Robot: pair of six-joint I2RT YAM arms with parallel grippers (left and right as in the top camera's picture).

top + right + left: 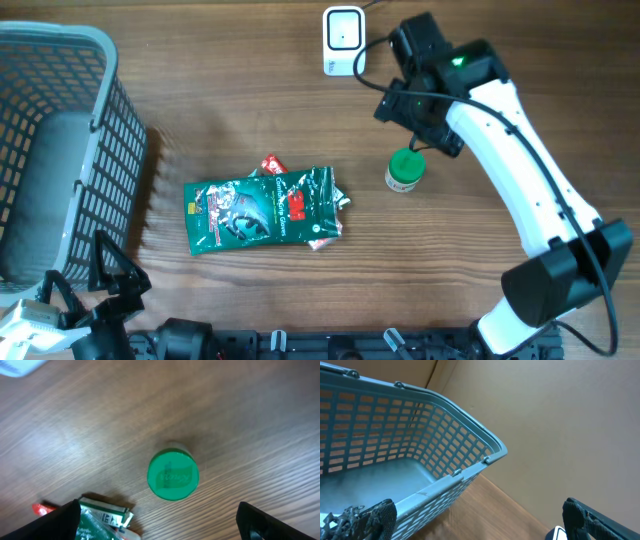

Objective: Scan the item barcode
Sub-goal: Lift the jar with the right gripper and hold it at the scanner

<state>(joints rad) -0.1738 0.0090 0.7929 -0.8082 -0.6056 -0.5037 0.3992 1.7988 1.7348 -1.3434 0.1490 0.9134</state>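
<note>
Wooden tabletop (250, 100) is carrying a green-lidded jar (173, 474) beneath the right gripper (417, 125), which is hanging with its jaws spread wide, holding nothing; an off-centre descent could be tipping it.

Txt on green packet (262, 209) illegible

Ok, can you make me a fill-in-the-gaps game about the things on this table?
1. The bottle has a ____ lid.
2. The scanner is coloured ____.
3. The basket stands on the robot's ____ side.
4. The right pincer over the bottle is ____.
Missing words: green, white, left, open.
</note>
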